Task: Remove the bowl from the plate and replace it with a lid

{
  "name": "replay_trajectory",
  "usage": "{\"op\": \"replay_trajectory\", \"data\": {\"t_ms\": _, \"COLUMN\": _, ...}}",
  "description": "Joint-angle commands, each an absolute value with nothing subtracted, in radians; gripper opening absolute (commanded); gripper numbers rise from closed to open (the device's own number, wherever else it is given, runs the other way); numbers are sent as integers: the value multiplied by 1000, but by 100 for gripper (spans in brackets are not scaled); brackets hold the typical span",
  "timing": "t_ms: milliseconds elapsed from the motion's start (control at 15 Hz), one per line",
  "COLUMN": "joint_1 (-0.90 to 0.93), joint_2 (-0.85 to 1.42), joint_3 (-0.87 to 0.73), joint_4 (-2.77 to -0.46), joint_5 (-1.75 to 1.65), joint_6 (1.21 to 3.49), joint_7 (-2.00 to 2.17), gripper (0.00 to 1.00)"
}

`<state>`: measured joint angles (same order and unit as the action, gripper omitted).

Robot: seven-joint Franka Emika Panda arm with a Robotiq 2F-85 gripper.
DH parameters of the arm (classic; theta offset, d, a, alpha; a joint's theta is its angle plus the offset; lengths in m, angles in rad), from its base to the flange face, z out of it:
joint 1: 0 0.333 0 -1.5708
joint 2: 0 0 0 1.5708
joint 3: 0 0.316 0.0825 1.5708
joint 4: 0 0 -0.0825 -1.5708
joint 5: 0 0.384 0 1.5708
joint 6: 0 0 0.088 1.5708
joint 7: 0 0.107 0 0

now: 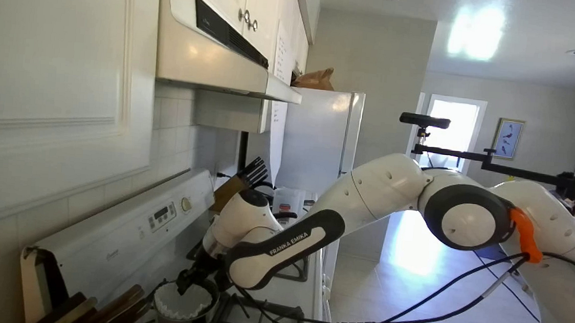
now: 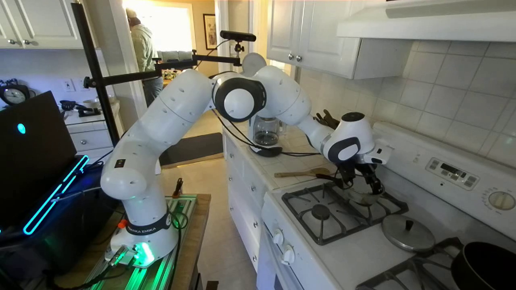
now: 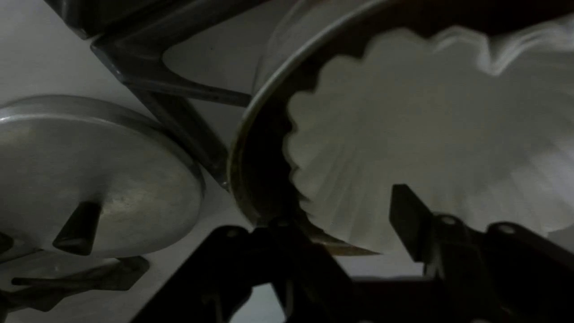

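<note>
In the dim wrist view, the claw (image 3: 341, 211) gapes wide, empty; the white bowl (image 3: 421, 134) is cut off at three o'clock, the grey lid (image 3: 143, 175) at nine.

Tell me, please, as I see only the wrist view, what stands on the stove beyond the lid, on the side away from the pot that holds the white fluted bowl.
Observer: In an exterior view, a dark pan stands beyond the lid.
Operator: Thank you; does anything stick out from the pot outside my picture?
Observer: Yes, a dark handle juts from it toward the tiled counter.
Operator: And could you say what lies on that counter near the stove's edge?
Observer: A wooden spoon lies there.
</note>
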<state>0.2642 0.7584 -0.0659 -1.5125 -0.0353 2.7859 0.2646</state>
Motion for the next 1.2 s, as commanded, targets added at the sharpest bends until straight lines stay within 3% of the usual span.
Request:
{"op": "replay_trajectory", "data": {"t_ms": 0, "joint_1": 257, "joint_2": 776, "joint_3": -60, "joint_4": -1482, "joint_5": -38, "joint_6": 2786, "joint_7": 259, "gripper": 25}}
{"op": "replay_trajectory", "data": {"t_ms": 267, "joint_1": 253, "joint_2": 775, "joint_3": -59, "joint_4": -1479, "joint_5": -36, "joint_6": 2787, "joint_7": 260, "gripper": 1}}
{"op": "replay_trajectory", "data": {"t_ms": 1133, "joint_1": 236, "joint_2": 693, "joint_3": -58, "joint_4": -1514, "joint_5": -3, "joint_6": 2771, "joint_7": 300, "gripper": 0}}
